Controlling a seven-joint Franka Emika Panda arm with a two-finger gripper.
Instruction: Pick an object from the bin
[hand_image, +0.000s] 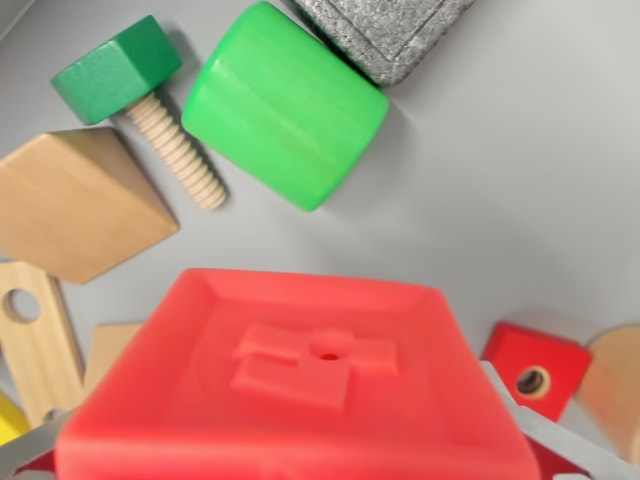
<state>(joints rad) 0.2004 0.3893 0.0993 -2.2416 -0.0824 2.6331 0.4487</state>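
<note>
A large red plastic block (300, 380) with a raised square and a small hole on its face fills the lower middle of the wrist view, very close to the camera and above the grey bin floor (520, 200). My gripper (300, 455) is shut on it. Grey fingers (560, 445) show at its lower right and lower left edges. The block hides whatever lies under it.
On the bin floor lie a green cylinder (285, 105), a green-headed bolt (118, 68) with a wooden thread, a tan wooden block (75, 205), a grey foam block (385, 30), a holed wooden slat (35, 335), a small red cube (535, 370) and a wooden piece (615, 390).
</note>
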